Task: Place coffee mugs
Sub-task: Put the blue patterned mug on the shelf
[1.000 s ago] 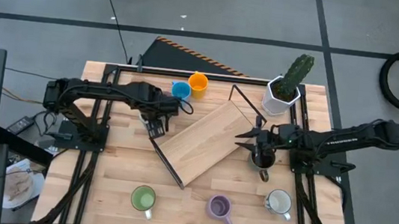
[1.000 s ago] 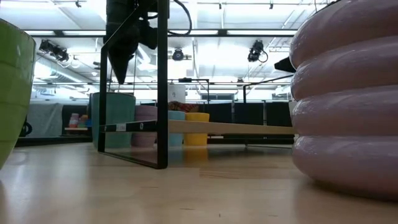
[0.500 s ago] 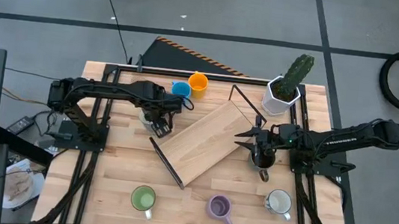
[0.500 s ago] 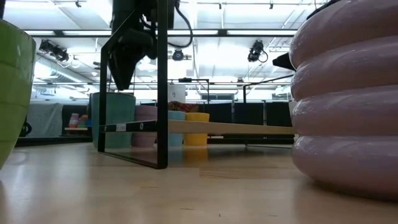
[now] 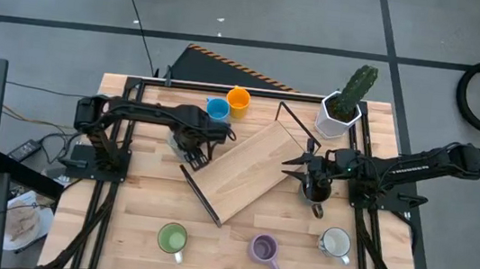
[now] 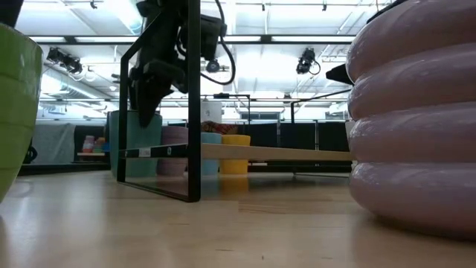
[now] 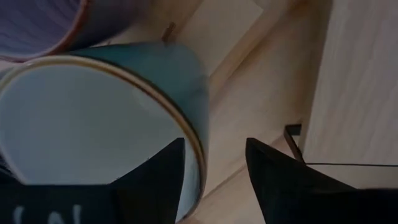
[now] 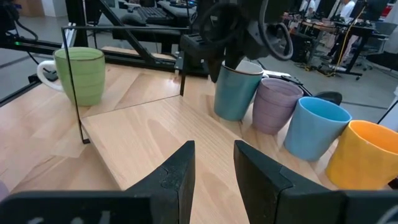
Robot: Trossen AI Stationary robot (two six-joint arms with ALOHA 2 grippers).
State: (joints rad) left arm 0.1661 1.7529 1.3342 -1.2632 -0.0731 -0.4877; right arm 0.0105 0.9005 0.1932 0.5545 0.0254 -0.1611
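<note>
My left gripper (image 7: 214,146) is open and reaches down over a teal mug (image 8: 239,88) with a pale inside. One finger (image 7: 155,180) stands inside the rim (image 7: 189,140) and the other outside; I cannot tell whether they touch it. This mug stands in a row with a lilac (image 8: 276,103), a blue (image 8: 314,127) and an orange mug (image 8: 364,154) at the shelf's far side. My right gripper (image 5: 293,166) is open over the shelf's right end, holding nothing. A dark brown mug (image 5: 313,192) shows under its wrist. Green (image 5: 172,237), purple (image 5: 263,248) and white (image 5: 334,243) mugs stand near the table's near edge.
A wooden shelf board (image 5: 245,171) in a thin black metal frame (image 6: 194,104) lies slanted across the table's middle. A white faceted cactus pot (image 5: 339,117) stands at the far right corner. Bare table shows between the shelf and the near mugs.
My left gripper has come down and a little toward the table's right, turning as it went, from above the shelf frame onto the teal mug's rim. The mugs and my right arm have kept still.
</note>
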